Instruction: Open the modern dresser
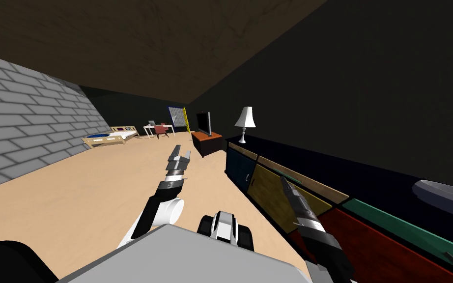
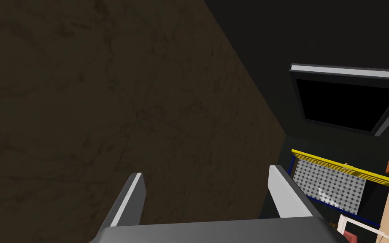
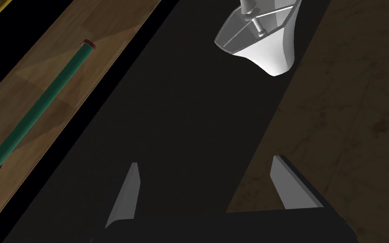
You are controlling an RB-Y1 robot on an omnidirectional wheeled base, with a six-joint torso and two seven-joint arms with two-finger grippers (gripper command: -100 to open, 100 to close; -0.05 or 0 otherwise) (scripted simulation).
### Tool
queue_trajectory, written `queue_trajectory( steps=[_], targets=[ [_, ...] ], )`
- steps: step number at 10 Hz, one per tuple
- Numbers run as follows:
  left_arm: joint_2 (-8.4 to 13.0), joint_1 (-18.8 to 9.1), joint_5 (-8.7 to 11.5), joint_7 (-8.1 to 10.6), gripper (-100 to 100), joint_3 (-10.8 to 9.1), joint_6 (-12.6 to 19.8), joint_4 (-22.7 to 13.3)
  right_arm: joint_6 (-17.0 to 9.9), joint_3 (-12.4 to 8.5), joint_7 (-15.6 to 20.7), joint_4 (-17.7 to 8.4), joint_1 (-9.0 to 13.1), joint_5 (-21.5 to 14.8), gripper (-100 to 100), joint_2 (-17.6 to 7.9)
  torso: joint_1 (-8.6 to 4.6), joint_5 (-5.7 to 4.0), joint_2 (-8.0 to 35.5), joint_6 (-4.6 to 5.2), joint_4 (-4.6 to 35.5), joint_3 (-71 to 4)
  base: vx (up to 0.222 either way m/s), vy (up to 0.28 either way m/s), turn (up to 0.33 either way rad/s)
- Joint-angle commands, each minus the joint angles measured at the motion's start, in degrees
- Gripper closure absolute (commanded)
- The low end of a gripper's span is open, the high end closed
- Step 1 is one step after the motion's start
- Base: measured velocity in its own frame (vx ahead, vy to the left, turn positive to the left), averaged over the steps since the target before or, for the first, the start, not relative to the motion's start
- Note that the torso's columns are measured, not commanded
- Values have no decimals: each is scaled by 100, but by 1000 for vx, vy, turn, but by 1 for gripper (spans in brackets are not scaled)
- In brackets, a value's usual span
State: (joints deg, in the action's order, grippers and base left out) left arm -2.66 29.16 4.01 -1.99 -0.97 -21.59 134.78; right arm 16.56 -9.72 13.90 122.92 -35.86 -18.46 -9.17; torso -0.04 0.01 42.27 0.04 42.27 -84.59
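Note:
The long low dresser (image 1: 269, 189) runs along the wall on my right, with a dark top and blue, yellow and red fronts. Under its top edge is a wood-coloured drawer front (image 3: 16, 139) with a green bar handle (image 3: 41, 105). My right gripper (image 1: 285, 183) hovers just over the yellow front, near the drawer strip. In the right wrist view this gripper (image 3: 205, 160) is open and empty, looking up past the dresser's top edge at the dark wall and ceiling, with the handle off to one side. My left gripper (image 1: 181, 153) is raised over the floor in front of me, and its wrist view shows it (image 2: 205, 170) open and empty.
A white lamp (image 1: 244, 120) stands on the dresser's far end, and a grey dish (image 1: 446, 194) lies on its near end. Beyond are a TV (image 1: 204, 123) on an orange-brown stand (image 1: 208, 140), a desk (image 1: 159, 128) and a bed (image 1: 110, 136). Open floor lies to my left.

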Motion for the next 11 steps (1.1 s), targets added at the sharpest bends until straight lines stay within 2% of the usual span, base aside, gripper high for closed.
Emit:
queue_trajectory(
  steps=[1,2,3,4,5,6,7,8,9,10,11],
  targets=[
    [0,-1,0,0,0,0,0,0,-460,-283,319,-134,-197,-479,-100,-45,-3,-3,0,-6,1,2,137,85,360],
    [0,-1,0,0,0,1,0,0,-489,-283,319,-134,-197,-574,-100,-45,8,1,-6,-4,-1,-2,121,57,79],
    [0,0,0,0,0,0,0,0,-709,-419,469,-209,-287,-764,-100,-59,1,0,2,1,0,2,114,61,144],
    [0,0,0,0,0,0,0,0,-709,-419,469,-209,-287,-835,-100,-59,3,-1,5,-5,2,5,81,56,119],
    [0,0,0,0,0,0,0,0,-931,-556,619,-288,-374,-1047,-100,-69,2,0,15,-3,4,10,81,58,245],
    [0,-1,0,0,0,0,0,0,-931,-556,619,-288,-374,-1102,-100,-69,4,-1,10,-6,4,9,70,44,105],
    [0,0,0,0,0,0,0,0,-1155,-691,770,-371,-457,-1318,-100,-75,0,-1,10,0,3,7,109,48,185],
    [0,0,0,0,0,0,0,0,-1155,-691,770,-371,-457,-1374,-100,-75,3,-1,-6,-5,0,-1,88,45,121],
    [0,0,0,0,0,0,0,0,-1378,-825,921,-457,-534,-1574,-100,-76,3,0,0,-2,0,0,100,69,272],
    [0,-1,0,0,0,0,0,0,-1378,-825,921,-457,-534,-1649,-100,-76,12,1,-3,-6,0,0,83,56,94],
    [0,0,0,0,0,0,0,0,-1597,-956,1070,-545,-605,-1869,-100,-74,5,1,5,-1,1,4,101,56,172]
  ],
)
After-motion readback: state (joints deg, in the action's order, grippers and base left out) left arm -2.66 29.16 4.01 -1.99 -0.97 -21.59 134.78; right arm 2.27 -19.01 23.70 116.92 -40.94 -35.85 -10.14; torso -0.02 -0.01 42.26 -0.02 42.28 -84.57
